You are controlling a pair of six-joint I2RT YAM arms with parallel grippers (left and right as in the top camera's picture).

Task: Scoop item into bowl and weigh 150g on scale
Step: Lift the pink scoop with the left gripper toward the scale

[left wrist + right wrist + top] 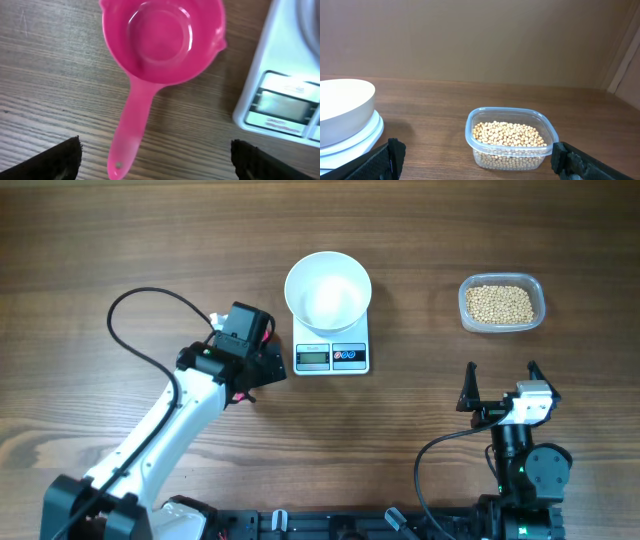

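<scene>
Round tan beans (507,135) in clear tub (507,110) right of scale (332,357); smooth white bowl (327,290) atop scale; left pincer (157,159), right pincer (477,160) wide.

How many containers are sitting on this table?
3: white bowl on the scale; clear tub of beans to the right; pink scoop lying left of the scale. Others may be hidden.

We are seeing bright, even light on the table (120,240), throwing only soft shadows. The bowl (328,288) is washing out almost to pure white. In the left wrist view the pink scoop (150,50) is blurring at close range, and glare is clouding the display of the scale (272,60).
</scene>
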